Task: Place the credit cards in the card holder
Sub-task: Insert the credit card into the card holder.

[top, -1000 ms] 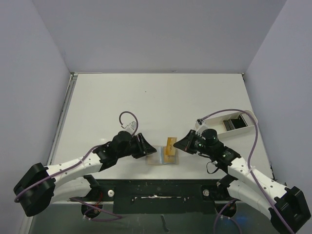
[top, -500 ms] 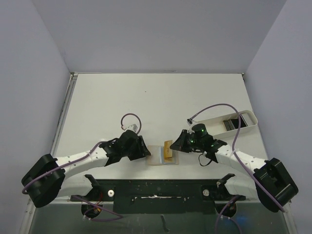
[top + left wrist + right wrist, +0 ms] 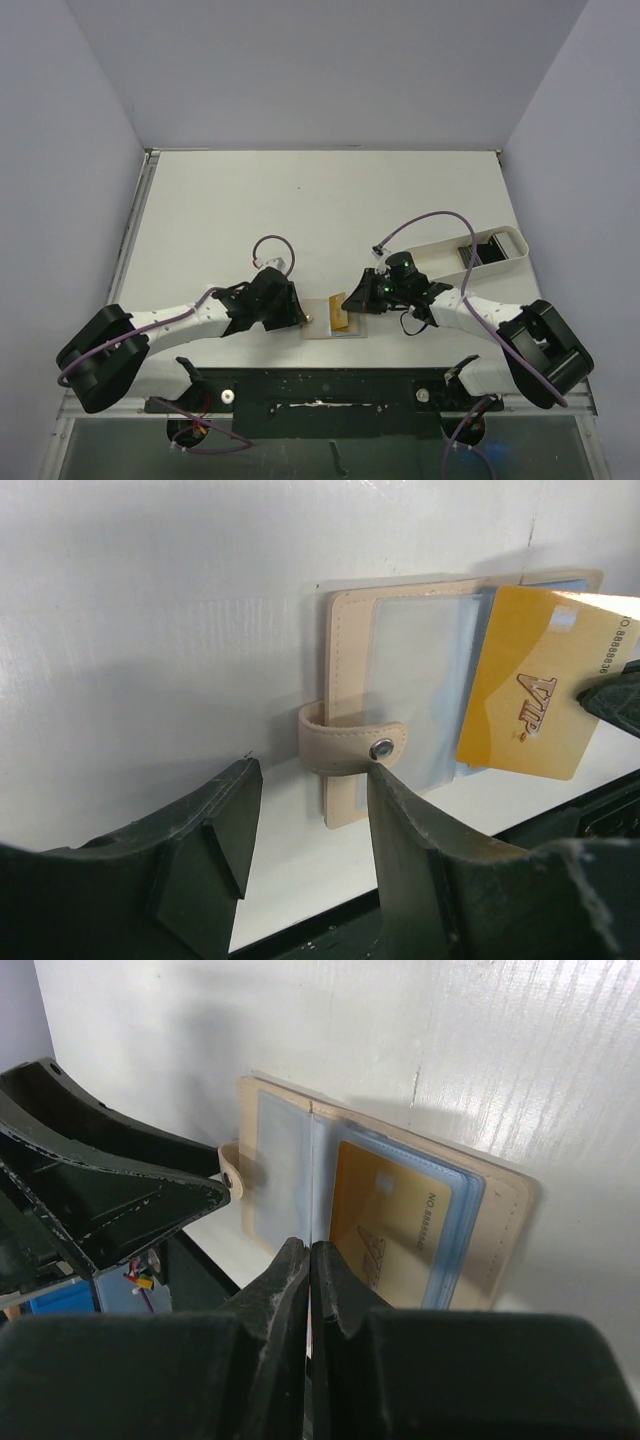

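The card holder (image 3: 333,322) (image 3: 400,695) lies open near the table's front edge, a tan wallet with clear sleeves and a snap tab (image 3: 355,748). My right gripper (image 3: 352,298) (image 3: 310,1250) is shut on a gold credit card (image 3: 545,695), which leans over the holder's right half. In the right wrist view that card is edge-on. There a gold card (image 3: 385,1225) also shows under the clear sleeves. My left gripper (image 3: 300,315) (image 3: 312,780) stands open just left of the holder, holding nothing. Its right fingertip (image 3: 385,780) is beside the snap stud.
A white oblong tray (image 3: 440,252) lies at the right, with dark cards (image 3: 490,247) at its far end. The black front rail (image 3: 320,385) runs just in front of the holder. Purple cables loop above both wrists.
My right gripper has come down and to the left, tipping the gold card from upright toward the holder. My left gripper has opened wider and edged closer to the holder's left side.
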